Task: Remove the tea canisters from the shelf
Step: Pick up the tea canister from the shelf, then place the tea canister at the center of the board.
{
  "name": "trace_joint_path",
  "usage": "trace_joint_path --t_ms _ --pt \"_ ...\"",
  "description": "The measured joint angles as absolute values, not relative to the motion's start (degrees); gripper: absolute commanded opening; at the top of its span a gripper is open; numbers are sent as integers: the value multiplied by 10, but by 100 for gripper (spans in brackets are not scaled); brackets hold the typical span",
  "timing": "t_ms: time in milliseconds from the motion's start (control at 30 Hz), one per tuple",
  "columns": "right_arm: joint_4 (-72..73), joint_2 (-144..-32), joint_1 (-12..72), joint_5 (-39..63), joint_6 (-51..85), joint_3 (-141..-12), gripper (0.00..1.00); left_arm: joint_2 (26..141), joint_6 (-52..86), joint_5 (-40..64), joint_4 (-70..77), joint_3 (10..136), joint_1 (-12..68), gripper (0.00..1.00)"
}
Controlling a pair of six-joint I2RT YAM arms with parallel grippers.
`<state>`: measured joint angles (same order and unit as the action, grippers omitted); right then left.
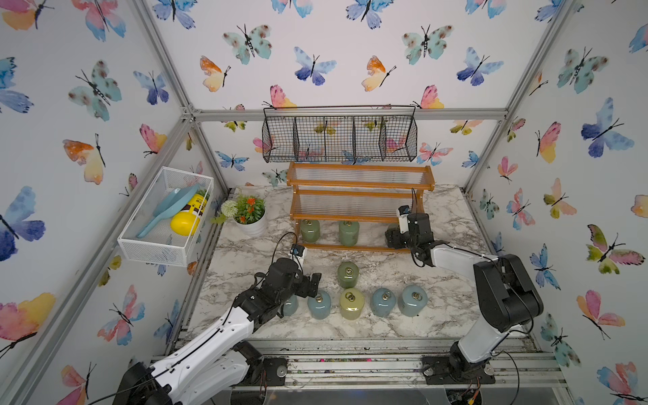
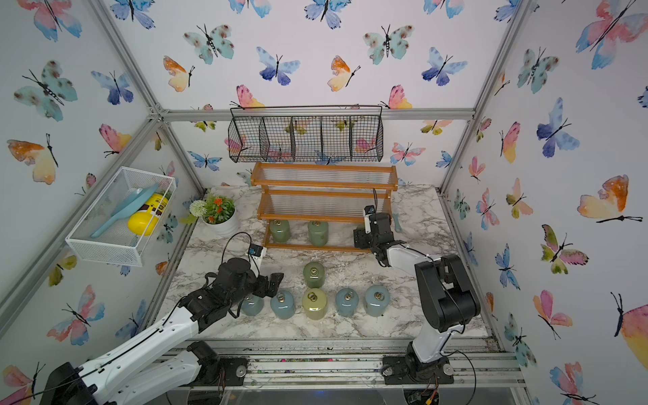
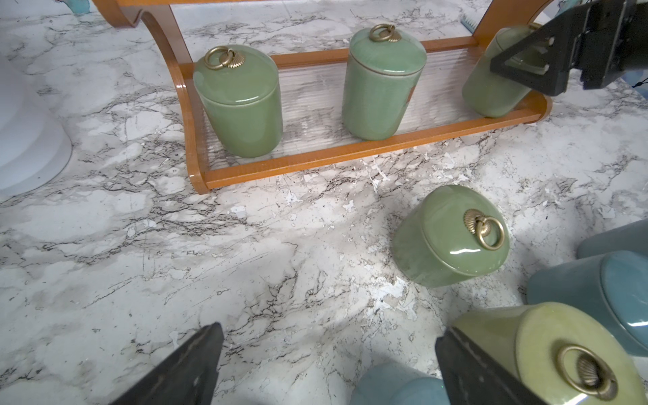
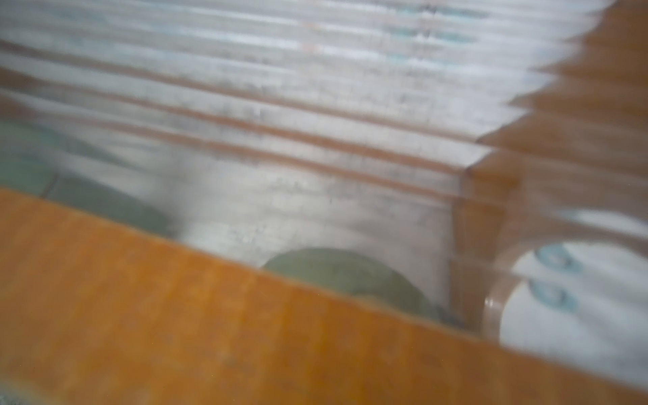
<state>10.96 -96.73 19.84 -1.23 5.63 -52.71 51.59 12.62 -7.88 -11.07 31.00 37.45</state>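
- Gripping the end green canister (image 3: 491, 91) on the bottom tier of the shelf (image 1: 357, 247), the right gripper (image 1: 393, 239) is pressing its fingers (image 3: 526, 66) against the jar's sides, as the left wrist view is showing.
- That canister is still sitting at the right end of the tier, its base touching the ribbed panel.
- 2 more sage jars are standing upright on the same tier: the left green canister (image 1: 310, 230) and the middle green canister (image 1: 348, 233).
- The left gripper (image 3: 329, 331) is hovering low over the marble table (image 1: 385, 329) with its fingers spread wide, closing on nothing.
- A lone green canister (image 1: 348, 275) is standing on the table, in front of the shelf and apart from it.
- Nearer the front edge, 5 jars are forming a row: the hidden blue canister (image 1: 291, 305) partly under the left gripper, then the second blue canister (image 1: 319, 304), the yellow-green canister (image 1: 351, 303), the third blue canister (image 1: 383, 302) and the fourth blue canister (image 1: 412, 300).
- The right wrist view is showing only blurred orange wood, ribbed panel and green patches.
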Motion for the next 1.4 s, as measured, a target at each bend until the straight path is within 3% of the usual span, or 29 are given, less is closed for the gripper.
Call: trace_joint_path --t_ms 833,1400 --pt "49 -810 209 91 75 -418 70 516 132 -78 -110 298 375 99" --pt "46 -808 315 75 90 -399 70 516 133 -78 -109 298 375 99"
